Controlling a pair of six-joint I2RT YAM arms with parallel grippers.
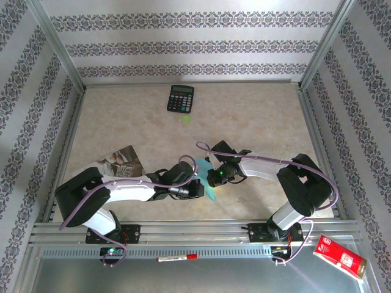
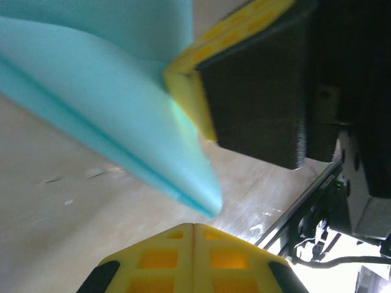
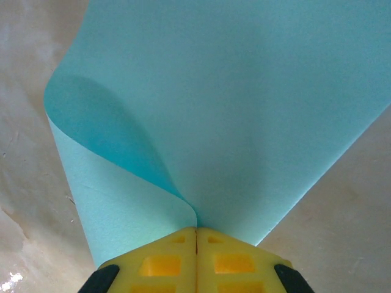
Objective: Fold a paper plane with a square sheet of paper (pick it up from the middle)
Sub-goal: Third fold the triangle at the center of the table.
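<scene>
Far left, the photo booklet (image 1: 122,162) lies flat on the table (image 1: 263,116). Next, my left gripper (image 2: 194,226): fingers pressed tip to tip with nothing between them, and the pointed end of the cyan paper (image 2: 122,104) just past their tips. The paper lies between my two grippers, near the front edge, and a fold line runs to that point. My right gripper (image 3: 195,231) is clamped on it, the sheet curling away from the pinch. Far right, a red packet (image 1: 339,257) lies outside the rail.

Robot lab cell: aluminium frame (image 1: 195,229), wallpaper panels (image 1: 183,49), marble-look table (image 1: 256,116).
</scene>
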